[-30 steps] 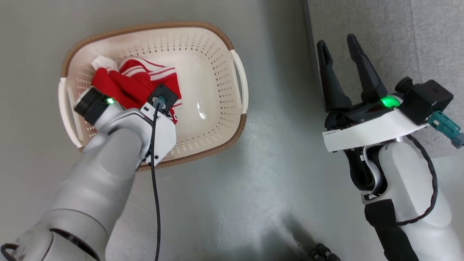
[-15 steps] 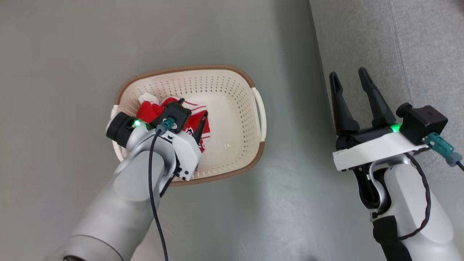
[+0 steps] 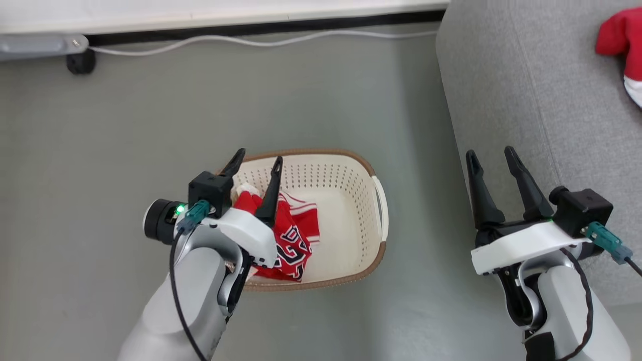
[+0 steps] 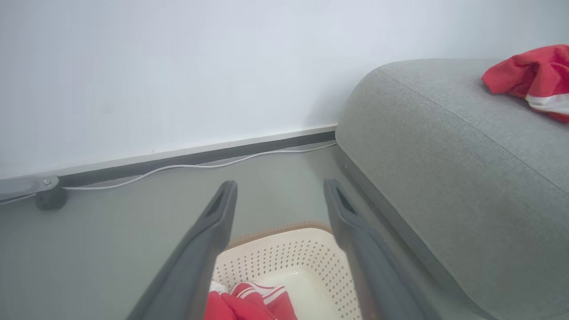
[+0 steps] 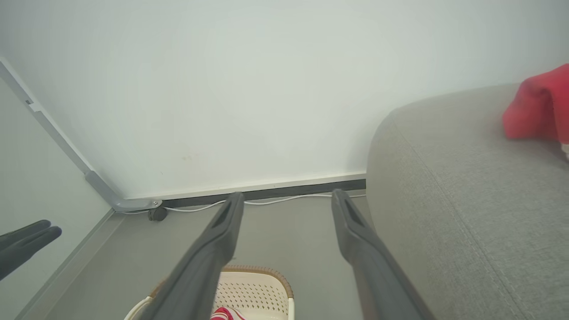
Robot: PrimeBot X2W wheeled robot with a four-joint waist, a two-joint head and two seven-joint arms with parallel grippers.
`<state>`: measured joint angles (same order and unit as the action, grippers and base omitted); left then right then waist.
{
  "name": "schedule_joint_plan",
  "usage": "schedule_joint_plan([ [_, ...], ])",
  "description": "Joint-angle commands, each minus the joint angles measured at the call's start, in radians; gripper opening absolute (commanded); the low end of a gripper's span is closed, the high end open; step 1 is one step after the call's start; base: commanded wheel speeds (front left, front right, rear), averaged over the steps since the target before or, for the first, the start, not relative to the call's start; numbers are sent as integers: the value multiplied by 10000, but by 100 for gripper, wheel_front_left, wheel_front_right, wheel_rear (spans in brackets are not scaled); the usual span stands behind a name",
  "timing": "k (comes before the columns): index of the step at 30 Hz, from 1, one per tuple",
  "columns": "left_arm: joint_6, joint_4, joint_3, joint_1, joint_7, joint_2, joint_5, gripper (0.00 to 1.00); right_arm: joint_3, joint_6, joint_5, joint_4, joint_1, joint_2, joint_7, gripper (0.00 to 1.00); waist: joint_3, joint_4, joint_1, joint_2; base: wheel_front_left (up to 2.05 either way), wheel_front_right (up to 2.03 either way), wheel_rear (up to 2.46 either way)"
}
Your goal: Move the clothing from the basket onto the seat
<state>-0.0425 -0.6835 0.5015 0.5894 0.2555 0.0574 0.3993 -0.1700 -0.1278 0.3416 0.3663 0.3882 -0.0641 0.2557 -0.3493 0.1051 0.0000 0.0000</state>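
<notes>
The left hand (image 3: 258,159) is held spread above the red jersey (image 3: 292,243) in the basket (image 3: 341,180), the right hand (image 3: 490,153) equally spread.

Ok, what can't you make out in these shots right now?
Head view: the jersey is partly hidden behind the left gripper, so its number is incomplete.
Head view: the red garment on the seat is cut off by the right edge.
Left wrist view: the basket runs off the bottom edge.
</notes>
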Motion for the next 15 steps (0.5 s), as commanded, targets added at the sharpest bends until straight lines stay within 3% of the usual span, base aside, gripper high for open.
schedule_joint_plan([
  [1, -61, 512, -548, -194, 61, 187, -173, 100, -138, -29, -98, -159, -206, -51, 61, 100, 492, -200, 0, 0, 0, 0, 0],
  [15, 152, 2465, -2696, -2494, 62, 258, -1100, 100, 106, -29, -241, 123, -1211, -105, 61, 100, 2313, -689, 0, 0, 0, 0, 0],
])
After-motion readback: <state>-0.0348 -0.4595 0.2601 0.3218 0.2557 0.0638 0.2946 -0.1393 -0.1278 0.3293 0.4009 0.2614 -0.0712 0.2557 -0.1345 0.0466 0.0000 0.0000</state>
